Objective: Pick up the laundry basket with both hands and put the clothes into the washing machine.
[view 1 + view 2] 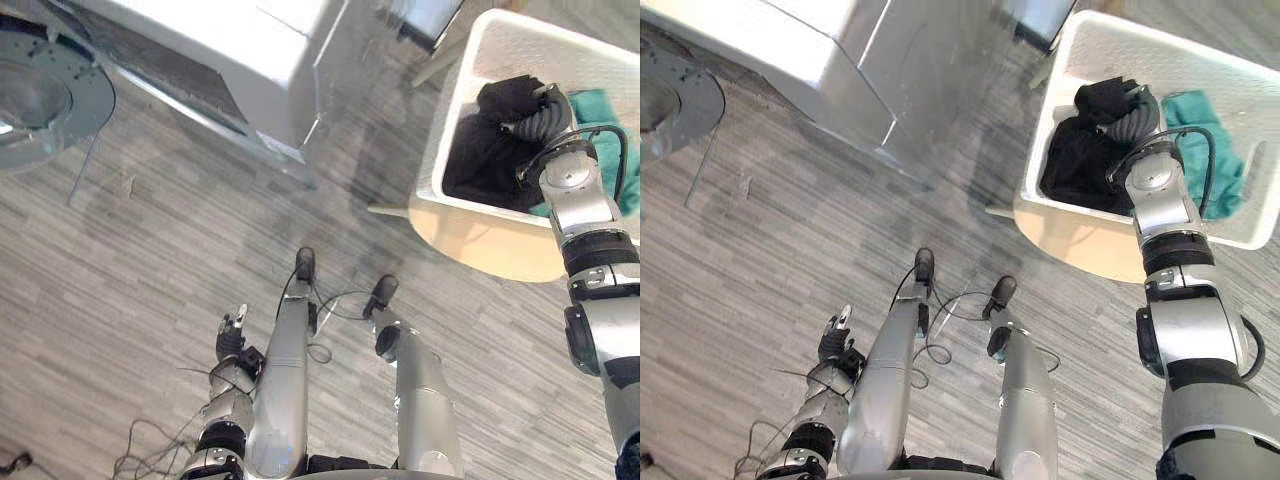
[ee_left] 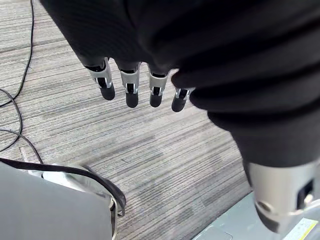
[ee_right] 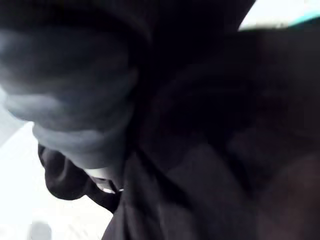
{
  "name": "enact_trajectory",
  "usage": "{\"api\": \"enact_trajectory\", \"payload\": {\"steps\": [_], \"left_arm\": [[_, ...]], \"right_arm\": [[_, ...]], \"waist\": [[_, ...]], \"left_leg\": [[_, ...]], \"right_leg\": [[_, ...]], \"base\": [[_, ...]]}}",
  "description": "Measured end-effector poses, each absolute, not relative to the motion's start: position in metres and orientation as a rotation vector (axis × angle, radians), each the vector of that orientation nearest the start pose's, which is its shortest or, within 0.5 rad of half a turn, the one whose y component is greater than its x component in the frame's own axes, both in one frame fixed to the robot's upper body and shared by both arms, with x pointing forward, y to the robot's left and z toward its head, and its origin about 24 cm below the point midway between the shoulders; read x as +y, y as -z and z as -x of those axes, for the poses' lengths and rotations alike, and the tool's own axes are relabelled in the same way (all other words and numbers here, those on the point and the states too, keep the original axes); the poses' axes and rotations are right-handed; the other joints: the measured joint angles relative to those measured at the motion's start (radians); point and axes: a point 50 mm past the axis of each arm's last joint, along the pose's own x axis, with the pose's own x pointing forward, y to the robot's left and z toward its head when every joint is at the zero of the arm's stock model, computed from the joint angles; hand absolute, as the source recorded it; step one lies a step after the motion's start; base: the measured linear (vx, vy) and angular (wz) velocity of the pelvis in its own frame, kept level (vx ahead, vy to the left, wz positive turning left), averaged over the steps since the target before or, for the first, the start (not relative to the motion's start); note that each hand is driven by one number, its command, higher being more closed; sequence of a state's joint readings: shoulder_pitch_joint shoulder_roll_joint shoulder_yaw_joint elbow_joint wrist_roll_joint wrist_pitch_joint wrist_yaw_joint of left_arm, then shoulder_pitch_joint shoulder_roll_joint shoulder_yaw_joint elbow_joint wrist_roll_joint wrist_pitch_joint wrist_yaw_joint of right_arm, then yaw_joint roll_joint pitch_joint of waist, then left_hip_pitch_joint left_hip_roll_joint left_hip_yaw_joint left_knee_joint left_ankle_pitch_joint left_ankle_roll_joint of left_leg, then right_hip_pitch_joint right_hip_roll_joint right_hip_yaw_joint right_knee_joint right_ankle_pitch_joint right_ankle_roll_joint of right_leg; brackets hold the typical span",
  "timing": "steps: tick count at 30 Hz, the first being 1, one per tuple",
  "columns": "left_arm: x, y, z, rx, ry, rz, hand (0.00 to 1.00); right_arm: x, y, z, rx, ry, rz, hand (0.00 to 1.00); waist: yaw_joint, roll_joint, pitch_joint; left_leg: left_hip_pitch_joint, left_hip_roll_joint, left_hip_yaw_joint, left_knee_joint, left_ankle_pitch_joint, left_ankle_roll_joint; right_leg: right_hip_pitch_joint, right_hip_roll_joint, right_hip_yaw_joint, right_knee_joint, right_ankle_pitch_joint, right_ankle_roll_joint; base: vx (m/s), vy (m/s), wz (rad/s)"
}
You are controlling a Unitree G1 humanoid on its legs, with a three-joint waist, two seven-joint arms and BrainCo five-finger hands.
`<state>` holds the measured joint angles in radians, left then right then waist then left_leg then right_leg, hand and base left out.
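Observation:
A white laundry basket (image 1: 497, 45) stands at the upper right on a round beige stool (image 1: 490, 245). Inside lie black clothes (image 1: 480, 155) and a teal garment (image 1: 610, 130). My right hand (image 1: 540, 122) reaches down into the basket, its ribbed cover on top of the black clothes and its fingers buried in them. In the right wrist view the black cloth (image 3: 210, 175) presses right up against the hand. My left hand (image 1: 232, 335) hangs low at the lower left, far from the basket, with its fingers (image 2: 131, 92) straight over the floor and holding nothing.
The white washing machine (image 1: 230, 50) stands at the upper left, its round door (image 1: 40, 100) swung open at the far left. Grey plank floor (image 1: 150, 250) lies between the machine and the stool.

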<state>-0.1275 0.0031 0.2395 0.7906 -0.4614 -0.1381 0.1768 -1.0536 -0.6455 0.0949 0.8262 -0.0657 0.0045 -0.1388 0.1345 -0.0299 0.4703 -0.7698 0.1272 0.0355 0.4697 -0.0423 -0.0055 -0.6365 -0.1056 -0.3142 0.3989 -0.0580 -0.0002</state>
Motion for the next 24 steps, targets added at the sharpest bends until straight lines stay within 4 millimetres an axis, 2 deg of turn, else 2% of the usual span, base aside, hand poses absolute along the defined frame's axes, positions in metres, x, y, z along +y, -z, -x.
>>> {"api": "enact_trajectory", "payload": {"steps": [4, 6, 7, 9, 12, 14, 15, 16, 17, 18, 19, 21, 22, 23, 24], "left_arm": [[0.205, 0.107, -0.192, 0.594, -0.584, 0.451, 0.00], [0.208, 0.116, -0.182, 0.650, -0.603, 0.443, 0.00], [0.208, 0.118, -0.180, 0.665, -0.605, 0.442, 0.00], [0.214, 0.126, -0.162, 0.716, -0.637, 0.442, 0.00], [0.217, 0.136, -0.139, 0.782, -0.681, 0.457, 0.00], [0.229, 0.138, -0.128, 0.789, -0.745, 0.463, 0.00], [0.244, 0.135, -0.124, 0.765, -0.811, 0.477, 0.00], [0.266, 0.126, -0.122, 0.702, -0.880, 0.477, 0.00], [0.278, 0.119, -0.122, 0.661, -0.913, 0.470, 0.00], [0.302, 0.101, -0.128, 0.558, -0.970, 0.440, 0.00], [0.315, 0.088, -0.133, 0.489, -0.987, 0.419, 0.00], [0.348, 0.022, -0.162, 0.192, -0.988, 0.302, 0.00], [0.351, 0.003, -0.171, 0.117, -0.978, 0.260, 0.00], [0.350, -0.033, -0.186, -0.035, -0.950, 0.195, 0.00], [0.344, -0.057, -0.197, -0.138, -0.918, 0.161, 0.00]], "right_arm": [[-0.262, -0.278, -0.385, -0.398, 0.383, 0.557, 1.00], [-0.250, -0.296, -0.366, -0.557, 0.364, 0.539, 1.00], [-0.247, -0.299, -0.360, -0.594, 0.363, 0.537, 1.00], [-0.242, -0.297, -0.347, -0.659, 0.365, 0.512, 1.00], [-0.253, -0.289, -0.331, -0.690, 0.427, 0.457, 1.00], [-0.262, -0.281, -0.321, -0.692, 0.465, 0.451, 1.00], [-0.266, -0.275, -0.314, -0.691, 0.482, 0.452, 1.00], [-0.269, -0.268, -0.310, -0.681, 0.495, 0.468, 1.00], [-0.271, -0.264, -0.309, -0.674, 0.504, 0.476, 1.00], [-0.274, -0.259, -0.307, -0.662, 0.516, 0.478, 1.00], [-0.276, -0.257, -0.306, -0.656, 0.522, 0.482, 1.00], [-0.280, -0.257, -0.304, -0.659, 0.543, 0.504, 1.00], [-0.282, -0.258, -0.303, -0.662, 0.551, 0.505, 1.00], [-0.284, -0.259, -0.302, -0.669, 0.560, 0.501, 1.00], [-0.284, -0.260, -0.302, -0.671, 0.559, 0.501, 1.00]], "waist": [[-0.013, -0.013, -0.010], [-0.015, -0.016, -0.016], [-0.017, -0.017, -0.025], [-0.021, -0.026, -0.103], [-0.022, -0.030, -0.174], [-0.020, -0.031, -0.232], [-0.020, -0.032, -0.268], [-0.021, -0.033, -0.304], [-0.023, -0.033, -0.321], [-0.026, -0.032, -0.349], [-0.029, -0.032, -0.365], [-0.040, -0.031, -0.407], [-0.039, -0.030, -0.414], [-0.038, -0.027, -0.422], [-0.039, -0.025, -0.423]], "left_leg": [[0.134, 0.006, 0.042, -0.027, -0.011, -0.006], [0.229, 0.002, 0.058, -0.062, -0.012, -0.007], [0.248, -0.001, 0.059, -0.072, -0.012, -0.008], [0.292, -0.010, 0.069, -0.111, -0.008, -0.012], [0.406, -0.034, 0.076, -0.180, -0.005, -0.017], [0.460, -0.044, 0.075, -0.223, -0.003, -0.019], [0.498, -0.047, 0.073, -0.252, -0.002, -0.021], [0.533, -0.052, 0.069, -0.280, 0.001, -0.025], [0.551, -0.056, 0.065, -0.293, 0.001, -0.025], [0.583, -0.058, 0.064, -0.315, 0.001, -0.026], [0.594, -0.060, 0.062, -0.324, 0.002, -0.026], [0.623, -0.063, 0.049, -0.338, 0.001, -0.026], [0.631, -0.066, 0.047, -0.342, 0.001, -0.026], [0.651, -0.075, 0.044, -0.349, 0.002, -0.025], [0.669, -0.077, 0.043, -0.350, 0.002, -0.025]], "right_leg": [[0.095, 0.000, 0.030, 0.002, -0.024, 0.008], [0.167, -0.005, 0.040, 0.000, -0.039, 0.013], [0.183, -0.007, 0.040, 0.001, -0.042, 0.012], [0.205, -0.015, 0.040, 0.000, -0.056, 0.016], [0.294, -0.034, 0.039, -0.010, -0.081, 0.023], [0.341, -0.036, 0.038, -0.035, -0.088, 0.030], [0.376, -0.035, 0.037, -0.059, -0.088, 0.031], [0.408, -0.034, 0.035, -0.081, -0.089, 0.032], [0.424, -0.033, 0.035, -0.092, -0.089, 0.033], [0.455, -0.030, 0.036, -0.114, -0.089, 0.034], [0.469, -0.027, 0.036, -0.126, -0.088, 0.036], [0.516, -0.016, 0.036, -0.185, -0.072, 0.043], [0.530, -0.014, 0.036, -0.199, -0.065, 0.044], [0.561, -0.013, 0.037, -0.227, -0.055, 0.047], [0.585, -0.012, 0.039, -0.246, -0.049, 0.051]], "base": [[-0.02, -0.071, -0.19], [0.01, -0.060, -0.08], [0.03, -0.056, 0.05], [0.10, -0.053, 0.05], [0.14, -0.014, 0.11], [0.16, 0.006, 0.08], [0.19, 0.014, 0.02], [0.22, 0.018, 0.01], [0.19, 0.014, 0.00], [0.18, 0.009, 0.00], [0.18, 0.002, 0.03], [0.17, 0.004, 0.00], [0.13, 0.024, -0.06], [0.09, 0.026, -0.06], [0.10, 0.027, -0.09]]}}
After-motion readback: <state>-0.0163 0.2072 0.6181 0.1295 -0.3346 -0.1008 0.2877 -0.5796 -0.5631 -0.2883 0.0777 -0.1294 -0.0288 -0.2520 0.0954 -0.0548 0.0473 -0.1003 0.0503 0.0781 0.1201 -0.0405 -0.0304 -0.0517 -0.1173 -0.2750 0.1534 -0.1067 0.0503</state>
